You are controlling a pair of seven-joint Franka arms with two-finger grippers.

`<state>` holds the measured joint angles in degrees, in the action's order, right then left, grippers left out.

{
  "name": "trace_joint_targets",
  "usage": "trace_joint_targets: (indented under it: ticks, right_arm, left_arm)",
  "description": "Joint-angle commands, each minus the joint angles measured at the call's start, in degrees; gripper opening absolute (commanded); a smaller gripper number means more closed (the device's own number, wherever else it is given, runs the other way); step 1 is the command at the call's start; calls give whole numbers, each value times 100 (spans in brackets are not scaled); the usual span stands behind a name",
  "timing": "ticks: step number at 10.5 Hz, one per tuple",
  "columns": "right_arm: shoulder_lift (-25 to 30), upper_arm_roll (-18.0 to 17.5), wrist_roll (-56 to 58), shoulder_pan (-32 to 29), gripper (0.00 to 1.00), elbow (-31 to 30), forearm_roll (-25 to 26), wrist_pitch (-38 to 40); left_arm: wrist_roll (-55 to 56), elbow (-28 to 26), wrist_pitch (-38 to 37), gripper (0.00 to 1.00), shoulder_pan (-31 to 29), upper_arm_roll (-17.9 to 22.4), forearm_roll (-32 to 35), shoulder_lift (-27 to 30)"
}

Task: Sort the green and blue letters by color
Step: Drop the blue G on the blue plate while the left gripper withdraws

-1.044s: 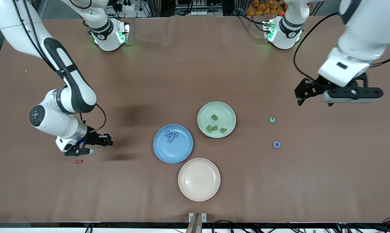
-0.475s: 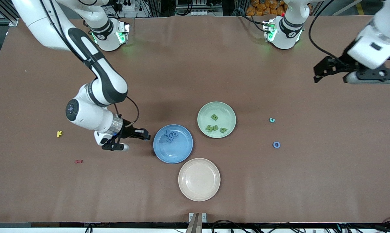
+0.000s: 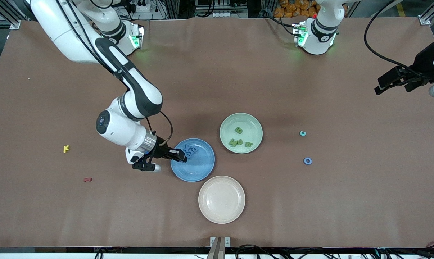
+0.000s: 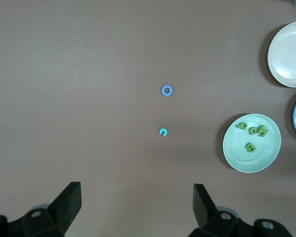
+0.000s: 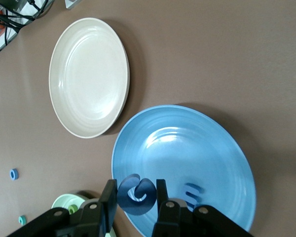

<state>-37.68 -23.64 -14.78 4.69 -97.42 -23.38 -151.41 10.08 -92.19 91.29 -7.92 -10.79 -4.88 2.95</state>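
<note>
Front view: the right gripper (image 3: 179, 155) hangs over the blue plate (image 3: 199, 169), at the rim toward the right arm's end of the counter (image 3: 217, 72), roughly the plate's nine o'clock. In the right wrist view its fingers (image 5: 108, 200) are clamped on a blue letter (image 5: 136, 194), a curled C-like shape pinched between the pads above the blue plate's (image 5: 187, 163) inner wall. More blue letters (image 3: 191, 148) lie piled in the plate at about eleven o'clock, right beside the gripper; one of them (image 5: 191, 191) shows in the right wrist view just next to the held piece.

The green plate (image 3: 254, 124) sits at the blue plate's one o'clock, close by without clearly touching, and carries four green letters (image 3: 238, 130), (image 3: 235, 142), (image 3: 248, 144). The cream plate (image 3: 221, 199) lies at the blue plate's five o'clock, nearer the front camera.

Toward the left arm's end, a small teal letter (image 3: 302, 133) and a blue O (image 3: 307, 160) lie loose on the counter, well apart from the plates, the O nearer the front camera. The left gripper (image 3: 397, 81) hangs high over that end of the counter, waiting; the left wrist view shows its fingers (image 4: 69, 200) spread wide and empty, with the teal letter (image 4: 163, 131) and the O (image 4: 167, 90) far below.

A yellow K (image 3: 66, 148) and a dark red letter (image 3: 87, 179) lie toward the right arm's end.
</note>
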Motion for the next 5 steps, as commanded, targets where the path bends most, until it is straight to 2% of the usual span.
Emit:
trace_joint_targets:
  ticks: [1,2,3,5]
  right_arm:
    - [-292,8,-306,252,9,258,-166,-413]
    - [-345,8,-315,252,84,258,-167,-442]
    - [-345,8,-307,243,100,232,-167,-468]
    - [-345,8,-272,156,100,197,-167,-425]
  left_arm:
    - [-33,-71,188,100,176,-38,294,65]
    - [11,-71,188,100,334,49,304,65]
    - [11,-71,188,100,414,189,304,74]
    - [3,-71,188,100,869,654,304,39]
